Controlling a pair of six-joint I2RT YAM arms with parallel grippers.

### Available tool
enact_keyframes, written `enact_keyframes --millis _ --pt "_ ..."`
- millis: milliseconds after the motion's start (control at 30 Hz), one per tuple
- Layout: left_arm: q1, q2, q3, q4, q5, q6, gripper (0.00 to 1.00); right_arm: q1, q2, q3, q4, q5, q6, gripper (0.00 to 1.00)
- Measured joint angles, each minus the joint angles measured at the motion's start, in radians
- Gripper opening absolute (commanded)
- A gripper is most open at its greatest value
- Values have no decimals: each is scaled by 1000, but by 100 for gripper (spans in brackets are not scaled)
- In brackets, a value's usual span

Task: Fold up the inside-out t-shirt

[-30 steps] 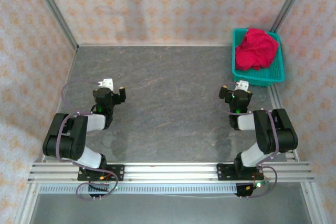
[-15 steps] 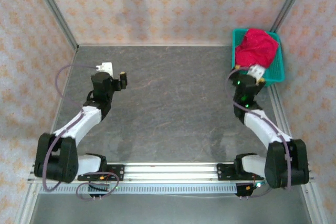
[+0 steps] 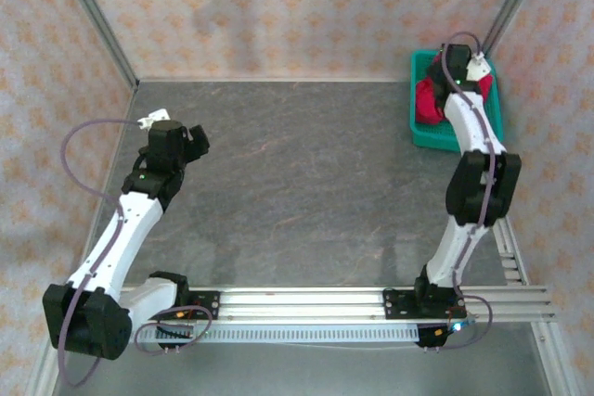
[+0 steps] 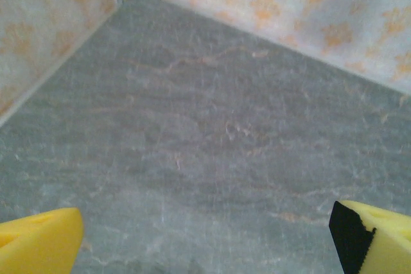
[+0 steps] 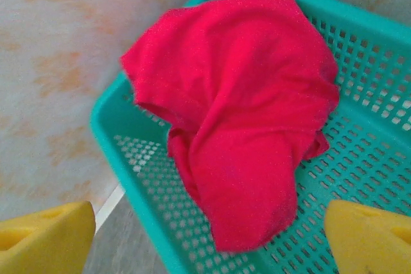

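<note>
The shirt is lying crumpled in the basket, straight ahead of the right claw and centred between its two yellow pads. The lowest fold of the cloth is reaching down almost to the line between those pads, but no cloth is touching either one. The right claw is standing released, its pads spread wide to either side of the heap and gripping nothing. In the top view the right arm is stretching out over the basket and covering part of the shirt.

The left claw is also standing released, pads wide apart, with bare table ahead of it and the shirt well off to its right.

Half a second ago the right claw was hanging at the near edge of the basket, short of the shirt; now it is hovering over it. A second ago both arms were sitting folded close to their bases. The left claw is now reaching farther out toward the far left corner. The shirt is lying in the basket as before.
</note>
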Motion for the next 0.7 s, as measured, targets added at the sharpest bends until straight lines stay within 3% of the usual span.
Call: enact_keyframes --millis 167,333,533,700 --pt "1 8 2 -30 70 -25 100 -50 262 319 -176 -55 147 81" --pt "13 3 24 -47 69 -76 100 -54 472 568 -288 -123 285 74" --pt "63 7 32 -54 107 -145 100 -52 615 677 -354 -146 394 72" --pt "91 89 122 -110 206 -168 100 -53 629 681 -374 -121 426 37"
